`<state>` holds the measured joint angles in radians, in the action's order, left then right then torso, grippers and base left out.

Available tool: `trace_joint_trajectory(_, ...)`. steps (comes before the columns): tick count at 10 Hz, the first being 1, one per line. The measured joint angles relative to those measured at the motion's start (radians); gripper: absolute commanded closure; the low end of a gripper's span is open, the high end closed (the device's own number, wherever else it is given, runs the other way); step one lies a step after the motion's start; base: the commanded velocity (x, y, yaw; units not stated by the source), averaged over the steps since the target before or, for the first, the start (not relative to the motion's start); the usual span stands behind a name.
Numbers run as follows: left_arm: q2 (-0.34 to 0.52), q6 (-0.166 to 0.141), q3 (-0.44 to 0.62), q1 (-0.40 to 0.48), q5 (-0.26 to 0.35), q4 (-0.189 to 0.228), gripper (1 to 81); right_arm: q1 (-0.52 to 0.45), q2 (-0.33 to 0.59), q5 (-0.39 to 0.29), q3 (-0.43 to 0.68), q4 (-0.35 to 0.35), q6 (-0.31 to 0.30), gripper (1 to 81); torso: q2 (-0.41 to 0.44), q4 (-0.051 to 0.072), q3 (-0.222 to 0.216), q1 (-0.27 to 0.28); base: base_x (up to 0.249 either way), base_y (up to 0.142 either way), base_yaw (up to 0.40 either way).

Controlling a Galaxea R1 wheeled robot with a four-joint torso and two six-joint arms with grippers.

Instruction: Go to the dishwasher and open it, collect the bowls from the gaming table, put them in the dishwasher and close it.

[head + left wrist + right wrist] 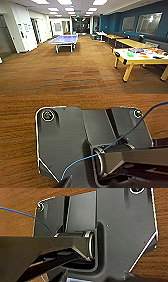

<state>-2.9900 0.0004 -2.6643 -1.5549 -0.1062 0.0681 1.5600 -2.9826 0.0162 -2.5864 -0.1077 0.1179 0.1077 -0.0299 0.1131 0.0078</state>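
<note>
Bowls: these are what I am after, and they should be among the small bright items on the gaming table [140,58], though from this far off I cannot pick out a single bowl for certain.
My grippers: from the wrist views I cannot tell whether either is open or closed; nothing I see suggests a load.
Under my wrists: brown wood-grain carpet [17,139], the same under both arms.
Where the table is: ahead and to my right in the head view, well apart from me, white-topped on yellow legs.
What lies on it: a green item [130,54], orange pieces [143,56], a cluster of colourful boxes [136,50] further back.
How a bowl should handle: my judgement is light and rigid, possibly slick; likely fragile if ceramic, so a firm pinch on the rim, one finger inside and one outside, seems the safest hold.
Surface: the tabletop looks flat and crowded, so neighbours may get nudged.
Room: a long carpeted space, ceiling lights, a blue table-tennis table [64,39] in the middle, wooden tables [133,43] along a blue wall [112,23] on the right, white doors on the left.
Dishwasher: not something I can place from here.
</note>
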Motion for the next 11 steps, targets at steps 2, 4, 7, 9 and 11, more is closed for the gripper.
trace_joint_trajectory(2,0.000,0.000,0.000,-0.001,0.002,0.000,1.0,0.000,-0.001,0.000,0.000,0.000,0.000,1.0,0.000,0.000,0.000,0.000,0.277,0.000,0.000)
trace_joint_trajectory(4,-0.002,0.000,0.000,0.000,0.000,0.000,1.0,0.000,-0.001,0.000,0.000,0.000,0.000,1.0,0.000,0.000,0.000,0.000,0.277,0.000,0.000)
trace_joint_trajectory(7,-0.002,0.000,0.000,0.000,0.001,0.000,1.0,0.000,0.000,0.000,0.000,0.000,0.000,1.0,0.000,0.000,0.000,0.000,0.277,0.000,0.000)
trace_joint_trajectory(9,-0.003,0.000,0.000,0.003,0.001,0.000,1.0,0.000,-0.001,0.000,0.000,0.000,0.000,1.0,0.000,0.000,0.000,0.000,0.277,0.000,0.000)
trace_joint_trajectory(11,-0.005,0.000,0.000,0.003,0.001,0.000,1.0,0.000,-0.002,0.000,0.000,0.000,0.000,1.0,0.000,0.000,0.000,0.000,0.277,0.000,0.000)
